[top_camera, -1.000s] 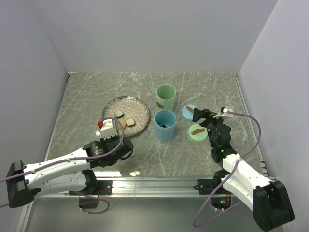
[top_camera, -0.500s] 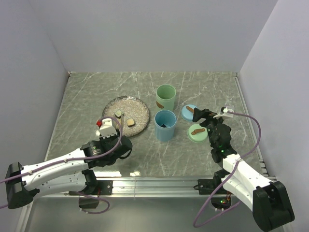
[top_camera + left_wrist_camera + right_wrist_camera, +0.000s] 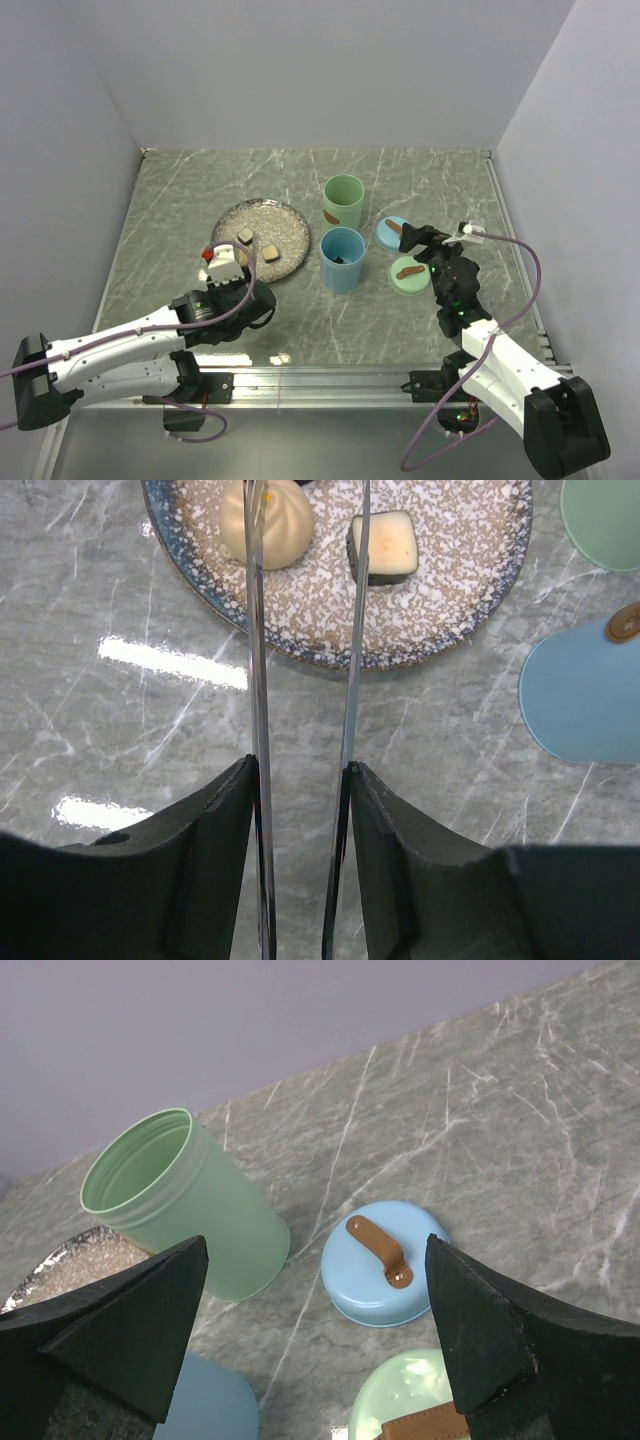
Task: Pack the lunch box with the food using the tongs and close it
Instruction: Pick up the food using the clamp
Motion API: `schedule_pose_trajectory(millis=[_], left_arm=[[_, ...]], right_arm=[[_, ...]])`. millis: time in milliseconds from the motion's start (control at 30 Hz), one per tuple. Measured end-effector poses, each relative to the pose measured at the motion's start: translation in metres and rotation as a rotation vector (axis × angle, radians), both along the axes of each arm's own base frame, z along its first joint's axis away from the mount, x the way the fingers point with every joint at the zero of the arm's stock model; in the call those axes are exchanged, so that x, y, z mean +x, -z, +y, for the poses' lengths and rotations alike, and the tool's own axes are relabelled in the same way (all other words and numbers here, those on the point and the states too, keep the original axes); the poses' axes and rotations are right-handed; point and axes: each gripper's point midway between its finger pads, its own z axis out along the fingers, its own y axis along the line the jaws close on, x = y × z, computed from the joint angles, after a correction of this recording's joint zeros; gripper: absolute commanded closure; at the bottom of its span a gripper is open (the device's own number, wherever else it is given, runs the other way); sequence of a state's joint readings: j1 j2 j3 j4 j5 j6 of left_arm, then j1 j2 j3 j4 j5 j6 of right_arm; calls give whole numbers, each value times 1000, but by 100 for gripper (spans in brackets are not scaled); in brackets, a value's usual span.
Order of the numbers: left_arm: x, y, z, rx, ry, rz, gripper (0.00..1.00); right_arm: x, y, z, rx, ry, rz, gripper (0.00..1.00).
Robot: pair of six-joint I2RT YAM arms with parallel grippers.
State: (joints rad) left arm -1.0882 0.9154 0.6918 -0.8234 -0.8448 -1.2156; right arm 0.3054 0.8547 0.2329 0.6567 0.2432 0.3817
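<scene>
Tongs sit pinched in the part-open left gripper; right gripper gapes wide, empty.

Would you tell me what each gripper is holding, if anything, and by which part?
The left gripper holds the slim silver metal tongs, pinched partway along their two arms, with the tips free. The right gripper holds nothing.

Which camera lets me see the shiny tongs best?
The left wrist view: both silver arms of the tongs run up from the left gripper to the plate. From the top, that gripper hides them. The right wrist view misses them.
</scene>
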Motion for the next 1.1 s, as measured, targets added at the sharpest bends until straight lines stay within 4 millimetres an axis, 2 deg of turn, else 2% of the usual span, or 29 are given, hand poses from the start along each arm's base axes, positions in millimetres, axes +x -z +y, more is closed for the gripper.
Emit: schedule_pose_trajectory(millis=[233, 500, 767, 1100], left_arm=[[7, -8, 0, 22, 7, -46, 53], [16, -29, 0, 20, -13, -105, 53], [12, -20, 11, 74, -57, -71, 53], [9, -12, 9, 70, -60, -42, 52]], right_arm=[[1, 5, 0, -4, -1, 15, 5], [2, 11, 1, -11, -1, 34, 5], [2, 12, 1, -11, -1, 36, 5], [2, 12, 1, -11, -2, 35, 5]])
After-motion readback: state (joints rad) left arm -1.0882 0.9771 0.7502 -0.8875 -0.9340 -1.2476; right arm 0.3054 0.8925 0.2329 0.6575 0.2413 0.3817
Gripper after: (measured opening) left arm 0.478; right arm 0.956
